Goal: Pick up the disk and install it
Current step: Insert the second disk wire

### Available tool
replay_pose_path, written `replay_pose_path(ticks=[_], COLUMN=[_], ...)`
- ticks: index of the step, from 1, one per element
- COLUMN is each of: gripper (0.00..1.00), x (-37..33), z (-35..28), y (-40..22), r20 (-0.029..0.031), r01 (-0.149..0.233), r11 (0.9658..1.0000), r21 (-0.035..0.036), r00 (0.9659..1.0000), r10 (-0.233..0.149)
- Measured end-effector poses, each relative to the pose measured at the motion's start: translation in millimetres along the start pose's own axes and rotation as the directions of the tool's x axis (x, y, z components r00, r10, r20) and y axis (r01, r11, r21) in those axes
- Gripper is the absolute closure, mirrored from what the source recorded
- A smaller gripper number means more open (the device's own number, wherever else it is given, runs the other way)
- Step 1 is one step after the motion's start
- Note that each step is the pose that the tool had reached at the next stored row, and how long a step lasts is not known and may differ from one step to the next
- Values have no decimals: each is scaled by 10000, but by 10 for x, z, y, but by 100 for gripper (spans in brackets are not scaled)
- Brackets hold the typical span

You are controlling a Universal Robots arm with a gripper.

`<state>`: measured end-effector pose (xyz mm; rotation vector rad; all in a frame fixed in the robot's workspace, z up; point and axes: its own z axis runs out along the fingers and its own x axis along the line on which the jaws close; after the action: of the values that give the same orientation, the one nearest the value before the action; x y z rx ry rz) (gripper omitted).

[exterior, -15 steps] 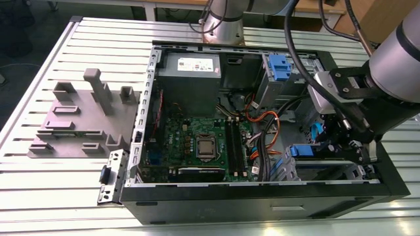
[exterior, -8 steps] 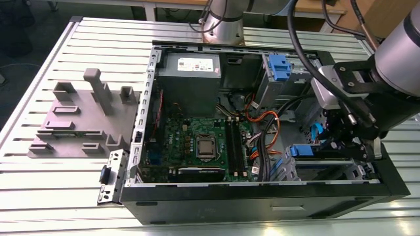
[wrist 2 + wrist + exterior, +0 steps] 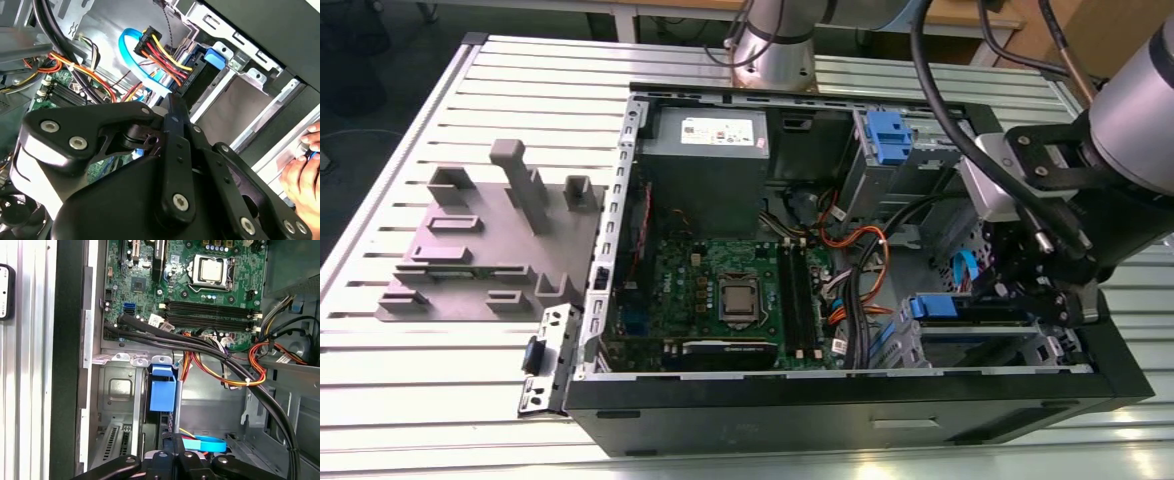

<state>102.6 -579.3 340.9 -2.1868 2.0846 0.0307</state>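
The disk point(image 3: 162, 390) stands on edge in the drive bay at the case's front corner, its blue frame end point(image 3: 218, 56) showing above a dark slab. In the exterior view the disk point(image 3: 934, 306) lies low in the bay at that view's right. A blue data cable point(image 3: 131, 54) and a red-yellow power plug point(image 3: 157, 47) reach its end. My gripper point(image 3: 172, 102) is shut, fingertips pressed together with nothing between them, right beside the disk's cabled end. In the first wrist view the gripper point(image 3: 176, 444) sits just past the blue frame.
The open computer case point(image 3: 854, 400) lies on a slatted metal table point(image 3: 440, 400). Thick black cables point(image 3: 200, 347) cross above the bay. Motherboard point(image 3: 720, 290) and grey power supply point(image 3: 707, 135) fill the middle. A grey fixture point(image 3: 480, 240) stands at the exterior view's left. A hand point(image 3: 302, 175) rests outside the case wall.
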Motion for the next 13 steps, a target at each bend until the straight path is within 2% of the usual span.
replay_pose_path(ticks=[5,13], gripper=[89,89], x=[6,10], z=[48,75], y=[-22,-39], r20=[0,-1], r01=[0,-1], r11=[10000,10000], r21=[0,0], r00=[10000,10000], r10=[0,1])
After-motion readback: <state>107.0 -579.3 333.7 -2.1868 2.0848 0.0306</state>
